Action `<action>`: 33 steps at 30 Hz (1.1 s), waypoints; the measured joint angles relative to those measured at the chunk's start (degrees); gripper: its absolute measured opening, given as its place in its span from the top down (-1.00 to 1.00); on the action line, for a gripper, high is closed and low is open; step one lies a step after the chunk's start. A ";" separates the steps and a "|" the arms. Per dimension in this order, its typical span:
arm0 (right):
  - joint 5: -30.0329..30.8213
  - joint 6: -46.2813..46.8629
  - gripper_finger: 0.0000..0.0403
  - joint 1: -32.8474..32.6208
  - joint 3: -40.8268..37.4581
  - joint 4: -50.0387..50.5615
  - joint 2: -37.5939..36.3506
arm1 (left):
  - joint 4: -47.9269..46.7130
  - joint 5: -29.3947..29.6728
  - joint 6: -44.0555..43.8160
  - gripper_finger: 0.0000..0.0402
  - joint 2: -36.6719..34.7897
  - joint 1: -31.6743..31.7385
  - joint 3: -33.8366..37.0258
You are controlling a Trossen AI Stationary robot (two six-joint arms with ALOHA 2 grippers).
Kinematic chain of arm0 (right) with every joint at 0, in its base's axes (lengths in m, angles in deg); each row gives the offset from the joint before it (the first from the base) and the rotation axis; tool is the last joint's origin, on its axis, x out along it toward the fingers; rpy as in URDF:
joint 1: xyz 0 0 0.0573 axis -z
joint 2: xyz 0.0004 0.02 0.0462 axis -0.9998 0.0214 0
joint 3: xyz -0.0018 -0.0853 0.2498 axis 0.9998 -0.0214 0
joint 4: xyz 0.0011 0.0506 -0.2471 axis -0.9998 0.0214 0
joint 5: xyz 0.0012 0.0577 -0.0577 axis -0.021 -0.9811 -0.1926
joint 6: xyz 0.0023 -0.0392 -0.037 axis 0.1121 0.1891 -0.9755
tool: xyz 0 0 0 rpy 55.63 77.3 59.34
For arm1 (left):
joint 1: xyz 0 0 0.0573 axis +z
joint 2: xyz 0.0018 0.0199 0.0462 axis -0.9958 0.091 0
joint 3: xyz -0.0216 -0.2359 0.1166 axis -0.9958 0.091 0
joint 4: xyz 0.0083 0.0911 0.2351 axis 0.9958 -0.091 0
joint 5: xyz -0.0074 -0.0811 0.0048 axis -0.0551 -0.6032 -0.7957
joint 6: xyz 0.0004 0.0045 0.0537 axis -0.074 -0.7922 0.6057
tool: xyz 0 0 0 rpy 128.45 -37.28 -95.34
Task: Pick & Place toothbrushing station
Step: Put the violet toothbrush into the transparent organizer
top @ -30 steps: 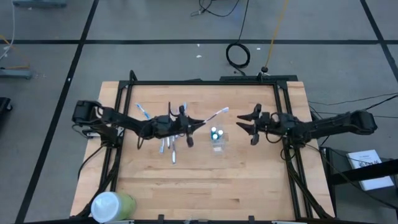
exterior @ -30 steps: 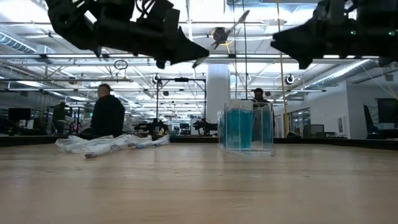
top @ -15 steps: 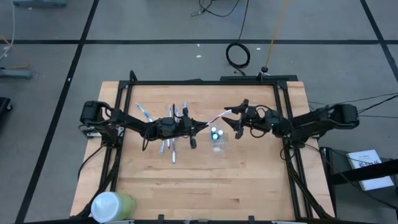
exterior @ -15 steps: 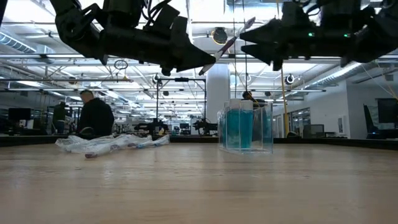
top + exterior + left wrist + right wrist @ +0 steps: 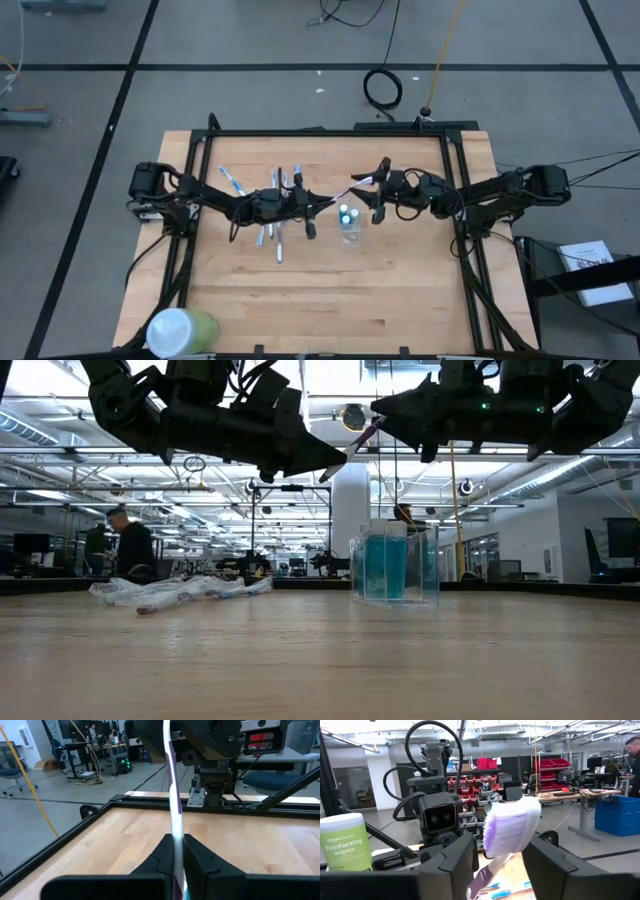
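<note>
My left gripper (image 5: 320, 202) hangs above the table's middle, shut on a pinkish-purple and white toothbrush (image 5: 347, 190) that reaches toward the right arm. My right gripper (image 5: 379, 190) is open, with a finger on either side of the brush's head (image 5: 512, 827); whether a finger touches the head I cannot tell. Below them a small clear plastic cup (image 5: 395, 565) stands on the table with white-capped tubes (image 5: 346, 213) in it. Several blue-and-white toothbrushes (image 5: 270, 228) lie on the wood left of the cup. My left gripper pinches the toothbrush's handle (image 5: 173, 832) between its two fingers. The fingers are level and come from the table's left, lying along the brush. The brush sticks out past the fingertips and slants up toward the right arm (image 5: 362, 435), lifted clear of the table.
A large pale-green container (image 5: 180, 330) stands at the table's near left corner. A black frame (image 5: 330, 132) runs round the work area. A person (image 5: 130, 545) moves in the room behind the table. Bare wood lies between the cup and the near edge.
My right gripper has moved toward the table's left, up to the toothbrush's head, which now sits between its fingers. The left gripper has kept the brush in the same hold, clear of the table.
</note>
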 joint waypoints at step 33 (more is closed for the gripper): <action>-1.26 -6.30 0.96 3.55 12.09 29.71 -2.20 | -2.26 26.79 3.48 0.10 -0.26 -7.20 -0.04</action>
